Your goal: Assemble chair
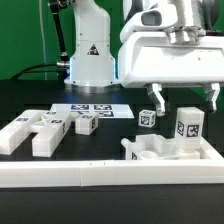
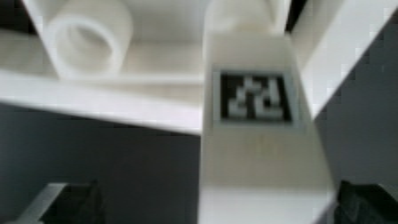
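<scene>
Risk: the upright tagged bar may sit only loosely on the part-built chair, which lies at the exterior view's right against the border rail. A finger clipping the bar on lifting could tip or unseat it.

Gripper: jaws wide apart, straddling the bar's top and holding nothing. Can't tell whether it touches.

Ext. view: gripper body cut off by top & right edges. Border rail hides base of holed piece behind it. Tags on parts cluster at the exterior view's left too small to read. Wrist view: all blurred. Tagged bar runs off bottom edge, ring-shaped part is cut by top edge, fingertips just dark smudges.
</scene>
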